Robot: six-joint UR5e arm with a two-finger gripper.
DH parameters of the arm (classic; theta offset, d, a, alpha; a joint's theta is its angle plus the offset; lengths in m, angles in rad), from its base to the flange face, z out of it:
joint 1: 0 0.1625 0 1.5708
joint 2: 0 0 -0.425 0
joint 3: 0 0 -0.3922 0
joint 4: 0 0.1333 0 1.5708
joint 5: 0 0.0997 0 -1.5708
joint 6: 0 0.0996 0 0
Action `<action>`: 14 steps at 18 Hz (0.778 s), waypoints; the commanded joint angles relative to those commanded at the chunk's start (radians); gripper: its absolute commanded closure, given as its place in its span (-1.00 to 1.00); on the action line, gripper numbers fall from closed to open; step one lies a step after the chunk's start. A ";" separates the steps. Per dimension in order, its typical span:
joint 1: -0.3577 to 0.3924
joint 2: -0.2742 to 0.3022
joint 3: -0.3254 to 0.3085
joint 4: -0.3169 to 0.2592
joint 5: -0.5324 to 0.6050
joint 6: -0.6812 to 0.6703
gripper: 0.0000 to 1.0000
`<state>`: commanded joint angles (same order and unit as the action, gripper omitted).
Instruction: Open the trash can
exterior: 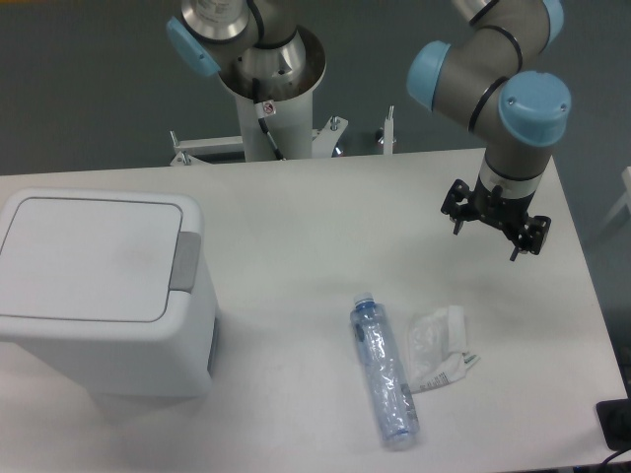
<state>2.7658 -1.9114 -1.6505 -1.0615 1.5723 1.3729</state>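
The trash can (104,296) is a large white boxy bin standing at the left of the table. Its flat white lid (89,256) lies shut, and the grey push-button tab (186,262) sits on the lid's right edge. My gripper (488,241) hangs over the right side of the table, far to the right of the bin, pointing down. Its fingers (459,222) stand apart and hold nothing.
A clear plastic bottle (384,372) with a blue cap lies on the table at centre front. A crumpled clear wrapper (438,347) lies just right of it. The arm's base column (268,94) stands behind the table's back edge.
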 joint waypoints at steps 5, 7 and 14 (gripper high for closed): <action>0.000 0.003 0.000 0.021 -0.003 0.000 -1.00; -0.002 0.005 0.000 0.021 -0.006 -0.002 -1.00; -0.003 0.009 -0.008 0.026 -0.034 -0.032 -1.00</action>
<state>2.7627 -1.9022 -1.6582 -1.0355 1.5388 1.3409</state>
